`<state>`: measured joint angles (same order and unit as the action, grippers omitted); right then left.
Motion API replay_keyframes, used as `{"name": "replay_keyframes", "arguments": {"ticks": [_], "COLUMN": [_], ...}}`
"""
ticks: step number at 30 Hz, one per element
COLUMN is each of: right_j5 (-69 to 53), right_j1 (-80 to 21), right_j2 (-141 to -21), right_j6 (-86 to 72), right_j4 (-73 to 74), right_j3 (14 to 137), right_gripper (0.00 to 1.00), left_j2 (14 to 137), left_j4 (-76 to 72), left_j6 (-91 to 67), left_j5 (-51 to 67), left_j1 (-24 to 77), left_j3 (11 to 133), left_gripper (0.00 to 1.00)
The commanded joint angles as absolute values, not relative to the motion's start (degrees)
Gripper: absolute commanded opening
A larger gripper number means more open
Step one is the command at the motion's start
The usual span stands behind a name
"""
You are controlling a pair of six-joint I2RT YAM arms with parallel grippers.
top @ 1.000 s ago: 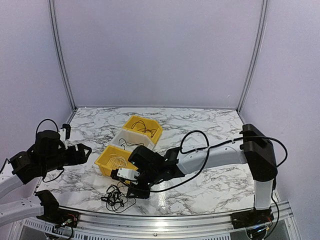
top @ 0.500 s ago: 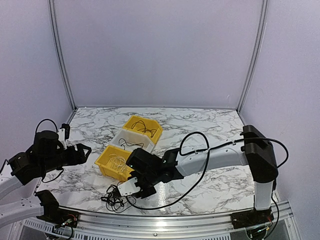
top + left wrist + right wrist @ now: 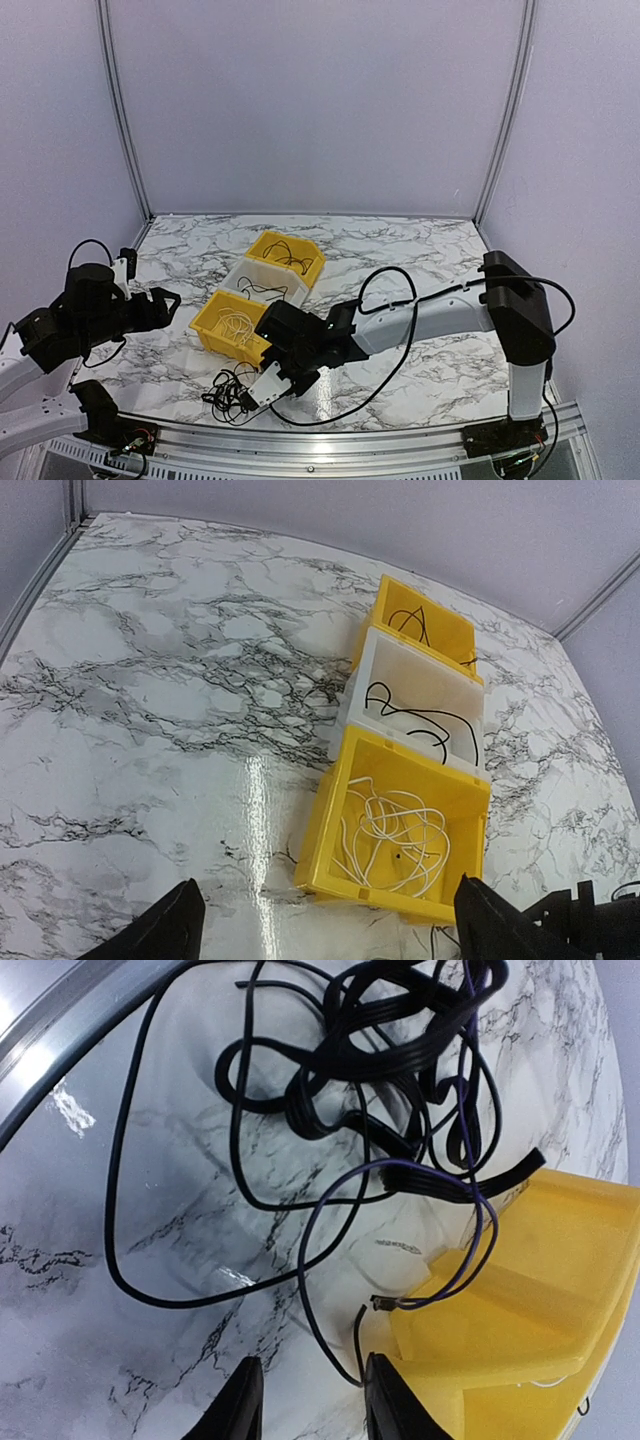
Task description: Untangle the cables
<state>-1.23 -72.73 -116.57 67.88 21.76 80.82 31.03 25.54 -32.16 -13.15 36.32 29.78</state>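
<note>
Black cords make up most of the cables (image 3: 380,1050) that lie knotted on the marble table (image 3: 150,680), close to its near edge and just in front of the nearest yellow bin (image 3: 322,825). The right gripper (image 3: 305,1400) hangs low over the heap, its two fingers (image 3: 240,1405) a moderate way apart and clamped on nothing. A thin violet-tinted cord (image 3: 318,1222) loops out of the knot, brushes the bin's corner and ends with its tip just above the gap between them. The left gripper (image 3: 328,905) hovers off to the left side, spread wide and empty, looking down on the row of three bins.

Sorting appears partly done. Loose white cords (image 3: 395,830) coil in the nearest yellow bin, a single black cord (image 3: 420,715) curls in the white bin (image 3: 350,695) behind it, and another dark cord (image 3: 412,620) sits in the far yellow bin (image 3: 372,615). What is left is the heap itself: several black loops wound through one another, a long black strand ringing them on the table, and the violet-tinted cord threaded among them. None of these looks free of the rest. By this showing the job is past its start but short of finished, and the tightest part of the knot, at the top of the right wrist view, is likely the slowest to give.
</note>
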Motion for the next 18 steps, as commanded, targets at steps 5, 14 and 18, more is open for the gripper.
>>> {"name": "replay_keyframes", "arguments": {"ticks": [5, 14, 18], "right_j5": [1.54, -2.52, -11.83], "right_j1": [-73.01, -73.23, -71.62], "right_j2": [-120.63, -116.49, -111.82], "right_j6": [69.61, 64.25, 57.09], "right_j4": [15.54, 19.74, 29.29], "right_j3": [81.14, 84.83, 93.11], "right_gripper": [0.34, 0.00, 0.00], "left_j2": [31.23, 33.06, 32.28], "left_j4": [24.18, 23.11, 20.94], "left_j6": [-32.43, -30.46, -28.74], "left_j5": [-14.26, -9.12, -4.92], "left_j1": [36.04, 36.04, 36.04], "left_j3": [29.34, 30.00, 29.69], "left_gripper": [0.90, 0.89, 0.89]}}
